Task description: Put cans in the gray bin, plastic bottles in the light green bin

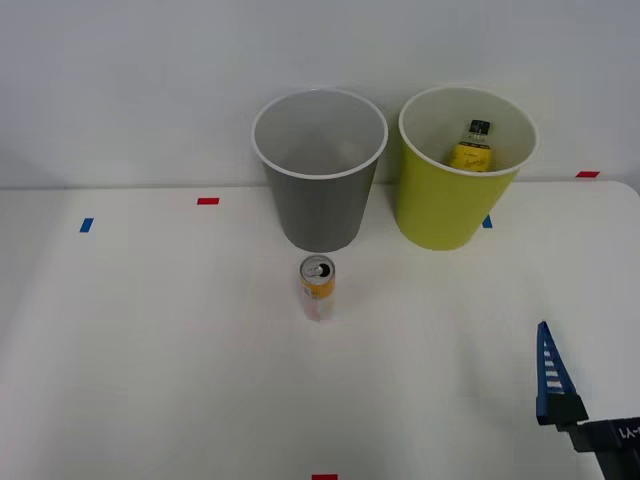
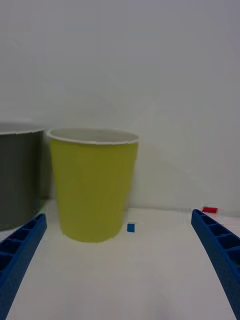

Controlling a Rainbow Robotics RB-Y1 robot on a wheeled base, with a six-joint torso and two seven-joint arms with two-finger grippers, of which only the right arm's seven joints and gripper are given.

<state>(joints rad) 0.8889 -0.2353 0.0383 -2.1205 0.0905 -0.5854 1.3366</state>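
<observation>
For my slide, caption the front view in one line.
Can upright before the gray bin; yellow-labelled bottle inside the light green bin; open right gripper moving off at the right.

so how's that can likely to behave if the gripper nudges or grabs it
The can is slim, tall for its base and stands upright, so a sideways nudge would probably tip it, and then it could roll. Its tab looks opened, so it may be empty, light and easily dented. The smooth round side could slip in a loose grip.

The can (image 1: 318, 287) stands upright on the worktop (image 1: 150, 340), at six o'clock of the gray bin (image 1: 319, 190); the yellow bottle (image 1: 472, 146) lies in the green bin (image 1: 440, 215).
</observation>
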